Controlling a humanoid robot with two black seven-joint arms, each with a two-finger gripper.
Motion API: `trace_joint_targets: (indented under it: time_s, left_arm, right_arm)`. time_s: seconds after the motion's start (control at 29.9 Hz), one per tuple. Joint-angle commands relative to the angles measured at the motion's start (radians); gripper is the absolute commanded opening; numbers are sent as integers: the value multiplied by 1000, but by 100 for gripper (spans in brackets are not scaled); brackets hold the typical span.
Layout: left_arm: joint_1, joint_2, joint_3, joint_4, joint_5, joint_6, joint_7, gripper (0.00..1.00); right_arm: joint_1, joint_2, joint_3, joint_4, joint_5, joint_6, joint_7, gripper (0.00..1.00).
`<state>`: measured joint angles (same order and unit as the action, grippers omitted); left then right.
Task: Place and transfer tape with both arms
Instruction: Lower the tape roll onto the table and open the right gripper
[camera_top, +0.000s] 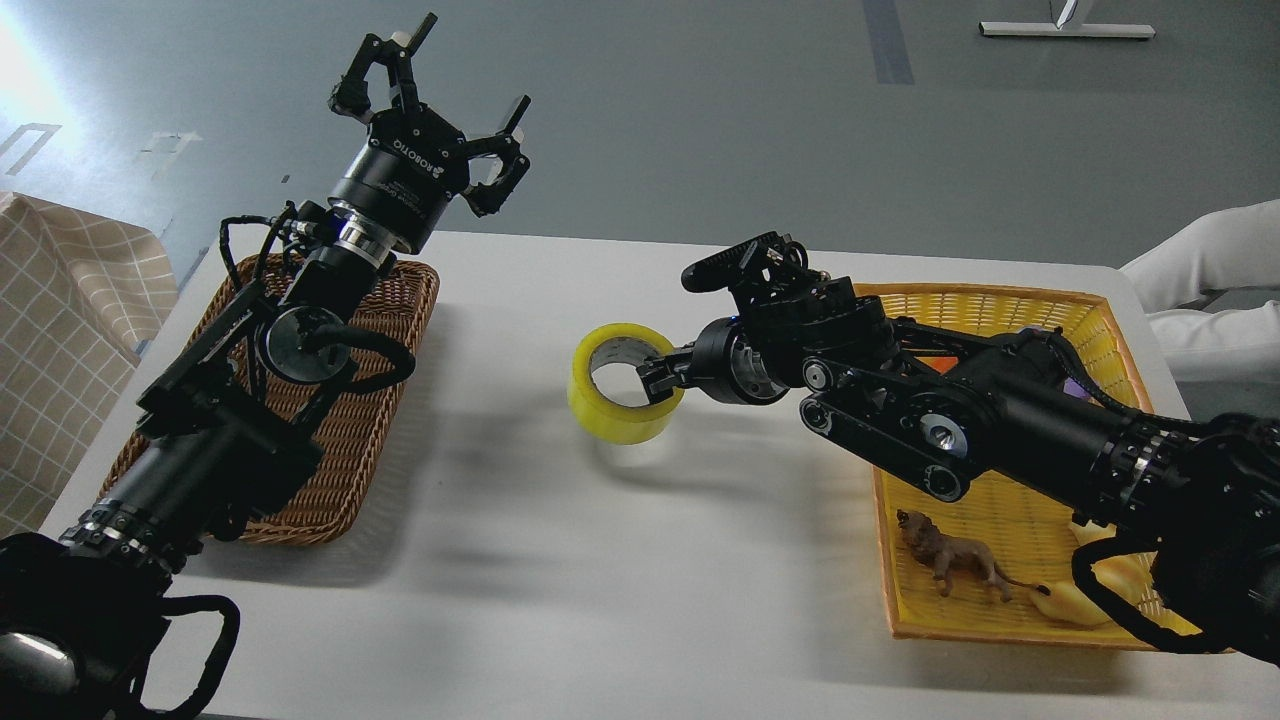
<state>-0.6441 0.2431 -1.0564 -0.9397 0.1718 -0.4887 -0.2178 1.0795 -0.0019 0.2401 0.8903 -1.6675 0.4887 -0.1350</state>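
Observation:
The tape (612, 412) is a yellow roll with a grey-white core. It hangs tilted just above the middle of the white table (560, 580). My right gripper (657, 378) is shut on the roll's right wall, one finger inside the core. The right arm reaches in from the right over the yellow tray (1000, 620). My left gripper (440, 75) is open and empty, raised high above the far end of the brown wicker basket (345, 450), well left of the tape.
The yellow tray at the right holds a toy lion (955, 562) and a croissant-shaped toy (1070, 602), partly hidden by my right arm. A checked cloth (50, 330) lies at the far left. A white sleeve (1215, 300) shows at the right edge.

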Motion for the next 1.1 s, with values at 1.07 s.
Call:
trace_joint_targets:
  time_s: [1.07]
  left_arm:
    - [-9,-13,-2,-1,-1,0,-2,98]
  right_arm:
    - [-16,2,-22,-40,2,0,0,0]
